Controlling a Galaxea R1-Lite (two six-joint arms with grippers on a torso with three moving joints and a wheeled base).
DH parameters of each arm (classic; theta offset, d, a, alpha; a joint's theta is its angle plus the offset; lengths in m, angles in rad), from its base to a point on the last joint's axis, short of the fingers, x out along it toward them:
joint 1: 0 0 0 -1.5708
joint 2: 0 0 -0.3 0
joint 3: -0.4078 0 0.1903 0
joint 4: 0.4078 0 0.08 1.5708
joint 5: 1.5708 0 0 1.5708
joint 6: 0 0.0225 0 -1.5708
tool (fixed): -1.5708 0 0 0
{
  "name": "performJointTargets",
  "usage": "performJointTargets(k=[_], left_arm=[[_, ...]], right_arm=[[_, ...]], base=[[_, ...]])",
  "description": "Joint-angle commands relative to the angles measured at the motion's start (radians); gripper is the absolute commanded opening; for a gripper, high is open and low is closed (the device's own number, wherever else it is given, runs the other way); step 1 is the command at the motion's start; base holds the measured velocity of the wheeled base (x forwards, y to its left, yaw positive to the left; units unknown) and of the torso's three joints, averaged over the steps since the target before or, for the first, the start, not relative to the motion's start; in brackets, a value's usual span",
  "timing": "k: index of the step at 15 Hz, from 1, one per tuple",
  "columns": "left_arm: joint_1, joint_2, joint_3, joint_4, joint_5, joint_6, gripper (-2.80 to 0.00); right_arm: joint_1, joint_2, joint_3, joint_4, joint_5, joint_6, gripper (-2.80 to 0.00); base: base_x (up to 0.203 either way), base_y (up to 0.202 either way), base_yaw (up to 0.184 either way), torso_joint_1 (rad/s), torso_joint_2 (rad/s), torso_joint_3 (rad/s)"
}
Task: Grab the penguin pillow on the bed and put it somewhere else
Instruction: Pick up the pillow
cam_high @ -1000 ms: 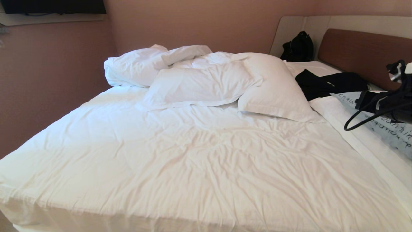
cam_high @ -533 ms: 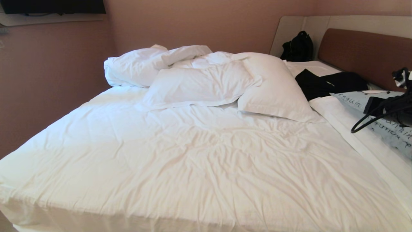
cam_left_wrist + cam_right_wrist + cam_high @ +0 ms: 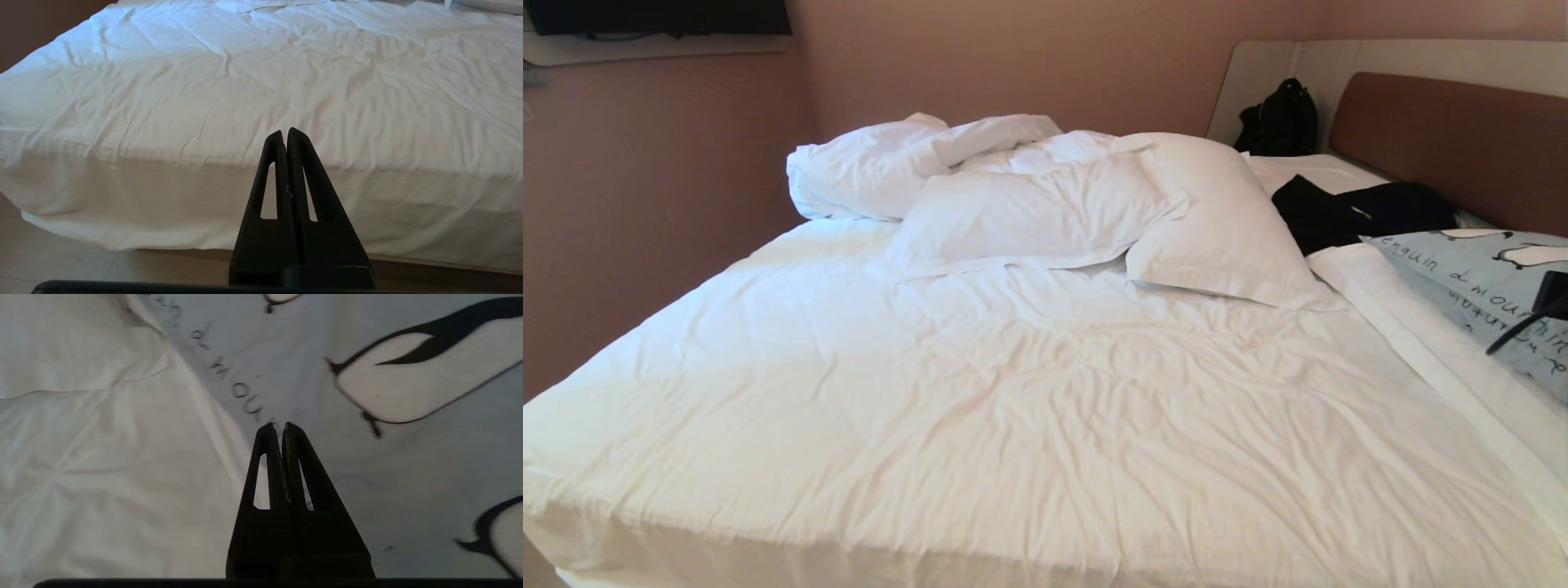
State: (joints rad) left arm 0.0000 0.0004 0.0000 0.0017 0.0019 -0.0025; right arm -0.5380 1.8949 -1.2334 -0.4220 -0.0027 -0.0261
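Observation:
The penguin pillow (image 3: 1470, 273) is light blue with penguins and dark lettering. It lies at the far right of the bed (image 3: 1013, 392), below the brown headboard (image 3: 1445, 139). In the right wrist view the penguin pillow (image 3: 367, 465) fills the right part of the frame. My right gripper (image 3: 281, 425) hovers just over its lettered edge, shut, with nothing between the fingers. In the head view only a black corner and cable of the right arm (image 3: 1547, 298) show at the right border. My left gripper (image 3: 285, 132) is shut and parked low, in front of the near side of the bed (image 3: 245, 102).
Two plain white pillows (image 3: 1094, 212) and a bunched duvet (image 3: 874, 163) lie across the back of the bed. Dark clothing (image 3: 1364, 214) lies beside the penguin pillow and a black bag (image 3: 1278, 118) stands in the far corner. Tiled floor (image 3: 61, 261) shows below the bed's side.
The right arm has swung to the right, almost out of the head view, uncovering more of the penguin pillow. The pillow and bedding have not moved.

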Motion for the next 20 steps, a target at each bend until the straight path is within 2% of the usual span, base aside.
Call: performJointTargets(k=[1,4,9,10,16,20], left_arm=[[0.000,0.000,0.002,0.000,0.000,-0.001,-2.80],[0.000,0.000,0.002,0.000,0.001,-0.001,-2.80],[0.000,0.000,0.002,0.000,0.001,-0.001,-2.80],[0.000,0.000,0.002,0.000,0.001,-0.001,-2.80],[0.000,0.000,0.002,0.000,0.001,-0.001,-2.80],[0.000,0.000,0.002,0.000,0.001,-0.001,-2.80]], right_arm=[[-0.041,0.035,-0.001,-0.065,0.003,-0.037,-2.80],[-0.065,0.082,-0.003,-0.136,0.006,-0.046,-2.80],[-0.068,0.085,-0.004,-0.136,0.007,-0.046,-2.80],[-0.068,0.085,-0.006,-0.135,0.007,-0.046,0.00],[-0.085,0.107,-0.020,-0.129,0.010,-0.046,0.00],[-0.095,0.042,-0.013,-0.125,0.008,-0.048,0.00]], base=[[0.000,0.000,0.000,0.000,0.00,0.000],[0.000,0.000,0.000,0.000,0.00,0.000],[0.000,0.000,0.000,0.000,0.00,0.000],[0.000,0.000,0.000,0.000,0.00,0.000],[0.000,0.000,0.000,0.000,0.00,0.000],[0.000,0.000,0.000,0.000,0.00,0.000]])
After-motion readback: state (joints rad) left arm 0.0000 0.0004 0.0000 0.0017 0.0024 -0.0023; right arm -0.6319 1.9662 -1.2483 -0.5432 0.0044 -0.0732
